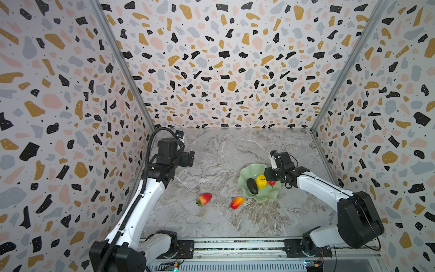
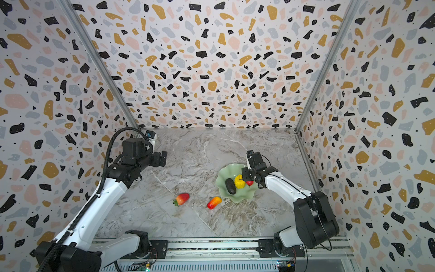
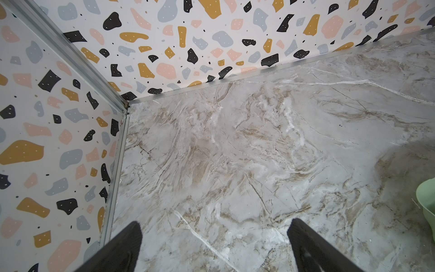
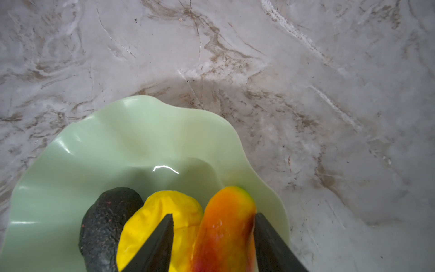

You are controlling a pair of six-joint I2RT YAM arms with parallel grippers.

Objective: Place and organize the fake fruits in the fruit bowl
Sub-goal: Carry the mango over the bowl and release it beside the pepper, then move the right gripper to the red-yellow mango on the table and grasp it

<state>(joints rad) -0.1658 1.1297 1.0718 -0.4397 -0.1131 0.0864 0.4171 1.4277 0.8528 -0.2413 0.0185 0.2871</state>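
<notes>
three fruits [image 1: 261, 181] sit in the bowl [image 1: 251, 170], my right end effector [image 4: 214, 214] released around the oval [image 4: 226, 226]; strawberry [image 1: 205, 198] and second oval [image 1: 237, 202] wait lower centre on the table [image 1: 211, 153].

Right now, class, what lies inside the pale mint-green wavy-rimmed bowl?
A dark blackish-green oblong fruit, a bumpy yellow round fruit and a red-orange-yellow oval fruit. The bowl floor around them is bare.

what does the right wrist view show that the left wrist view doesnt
Only right wrist: dark fruit, yellow fruit and a red-orange oval lying in the bowl, with the right end effector straddling the oval. Only left wrist: the patterned walls meeting at a corner, and the open left end effector over the table. Both: marble table and green bowl, only a rim sliver in the left wrist.
</notes>
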